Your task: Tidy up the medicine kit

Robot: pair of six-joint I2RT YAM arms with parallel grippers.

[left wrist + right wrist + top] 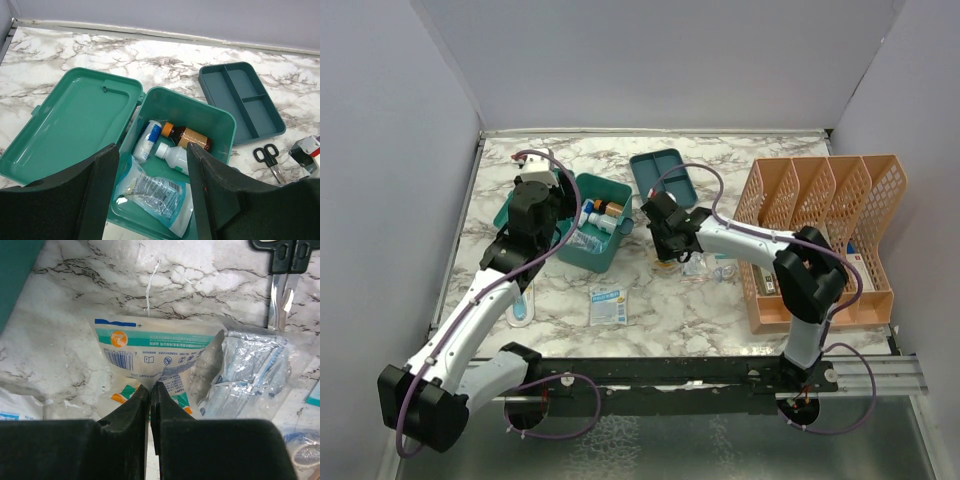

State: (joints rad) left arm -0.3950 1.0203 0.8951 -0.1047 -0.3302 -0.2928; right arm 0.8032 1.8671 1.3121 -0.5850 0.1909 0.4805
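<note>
At the far left of the marble table [650,320], a small blue and white item [521,308] lies beside the left arm; what it is cannot be told. The left gripper [151,150] hangs over the medicine kit [602,250] with its fingers [102,180] spread wide and nothing between them.

The kit sits left of the table's middle, toward the far side. Its lid [75,120] is thrown open flat to the left. Inside the box lie a white bottle with a blue band [148,140], a brown bottle with an orange cap [187,136], a plain white bottle [172,156] and, nearest, a clear pouch [155,195] with printed text.

Near the front edge of the table, apart from the kit, lies a flat white and blue packet [608,305].

The kit's divided tray [660,175] rests on the table just right of the box and farther back, with nothing in its compartments. A pair of black scissors [267,157] lies nearer than the tray.

The right gripper [150,390] is low over the table right of the kit, its fingers pressed together on the near edge of a white and teal sachet [155,345]. A clear-wrapped pack [255,370] lies touching the sachet on its right.

An orange mesh rack [820,190] stands along the right side of the table.
</note>
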